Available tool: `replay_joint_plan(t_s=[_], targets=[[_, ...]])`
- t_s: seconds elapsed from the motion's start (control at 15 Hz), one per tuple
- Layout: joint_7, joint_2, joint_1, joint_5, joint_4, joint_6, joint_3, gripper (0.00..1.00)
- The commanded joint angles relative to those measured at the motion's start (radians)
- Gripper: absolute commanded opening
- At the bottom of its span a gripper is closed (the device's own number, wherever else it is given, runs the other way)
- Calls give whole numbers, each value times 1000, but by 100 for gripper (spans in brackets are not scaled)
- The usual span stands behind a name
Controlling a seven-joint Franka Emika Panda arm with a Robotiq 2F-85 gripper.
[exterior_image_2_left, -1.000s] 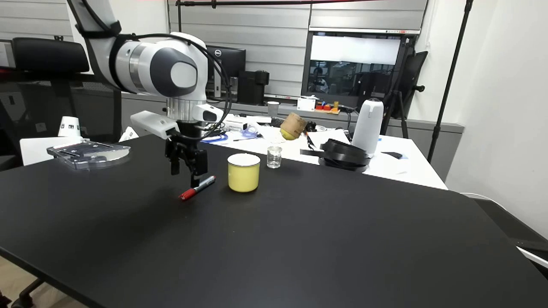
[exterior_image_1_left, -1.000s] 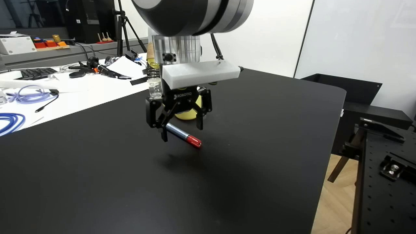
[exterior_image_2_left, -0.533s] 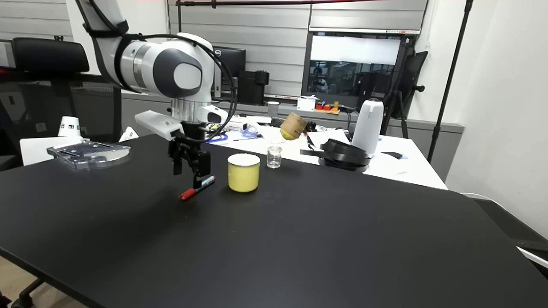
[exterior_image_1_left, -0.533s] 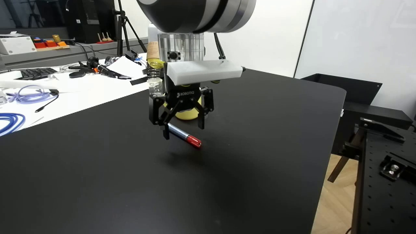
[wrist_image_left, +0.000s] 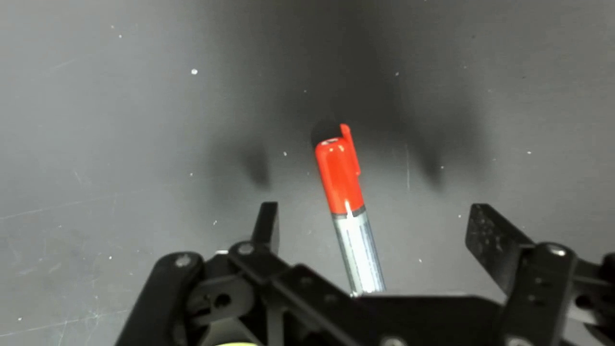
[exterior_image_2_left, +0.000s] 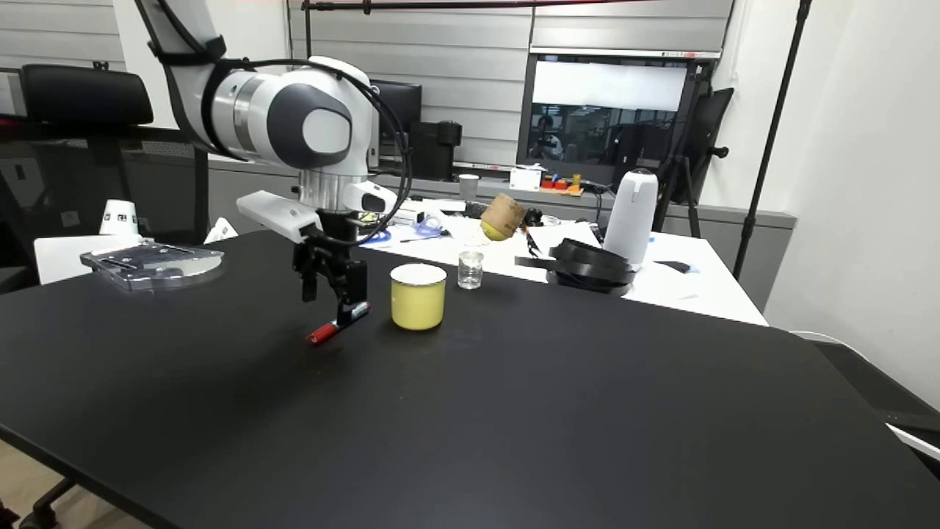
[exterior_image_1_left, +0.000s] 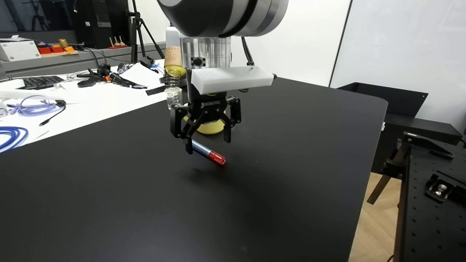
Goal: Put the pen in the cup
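Observation:
The pen lies on the black table, with a red cap and a silvery-dark body. It shows in both exterior views (exterior_image_1_left: 209,153) (exterior_image_2_left: 323,334) and in the wrist view (wrist_image_left: 348,206), where its body end is hidden behind the gripper. My gripper (exterior_image_1_left: 208,145) (exterior_image_2_left: 326,308) (wrist_image_left: 372,209) is open and empty just above the pen. In the wrist view its fingers are apart on either side of the pen's body, not touching it. The yellow cup (exterior_image_2_left: 418,303) stands upright beside the pen. It is partly hidden behind the gripper in an exterior view (exterior_image_1_left: 211,128).
A small clear glass jar (exterior_image_2_left: 470,270) stands behind the cup near the table edge. A clear plastic plate (exterior_image_2_left: 154,263) lies at the far left. A white side desk (exterior_image_2_left: 690,283) with cables, black straps (exterior_image_2_left: 587,264) and a white device (exterior_image_2_left: 633,217) adjoins the table.
My gripper has shifted slightly to the right in both exterior views, toward the cup. It stays open. The pen and cup have not moved.

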Motion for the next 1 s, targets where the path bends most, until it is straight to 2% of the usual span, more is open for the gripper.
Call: replay_joint_plan(t_s=[0.0,0.47,0.53,0.6,0.93], targets=[[-32,7,-17,-1,5,-3,6,100],[-80,48,-28,0,15,9,10,100],[-79,49,-27,1,14,16,9,75],[-78,48,-26,0,12,30,7,74],[-76,40,-24,-6,6,65,2,39]])
